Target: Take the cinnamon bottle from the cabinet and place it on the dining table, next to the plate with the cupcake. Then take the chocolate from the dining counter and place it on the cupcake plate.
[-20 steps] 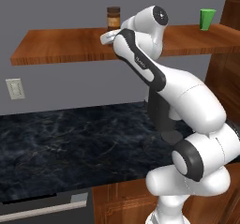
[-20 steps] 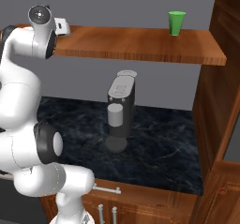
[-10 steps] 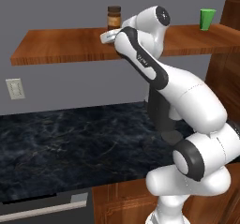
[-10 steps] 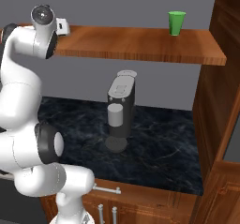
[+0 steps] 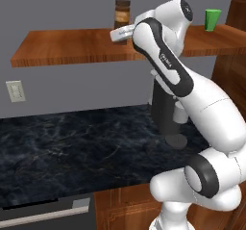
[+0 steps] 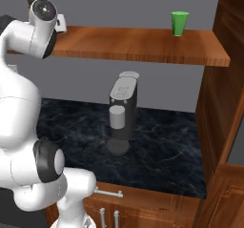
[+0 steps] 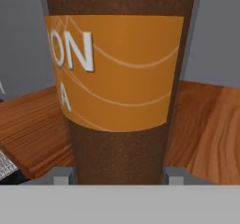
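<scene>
Overhead, a long wooden shelf runs across the grey wall, with the dark marble counter below it and wooden cabinetry at the right. The white arm rises from the base and reaches up to the shelf's front edge. On the counter a grey coffee machine stands under the shelf. A green cup sits on the shelf well to the right, far apart from the hand.

The cinnamon bottle is held upright in the gripper, just off the shelf, brown with a dark cap and an orange label. The gripper is level with the bottle's lower part, directly in front of it. In the hand view the bottle sits dead centre between the two fingertips, which flank its base on either side; the jaws are closed around it.
</scene>
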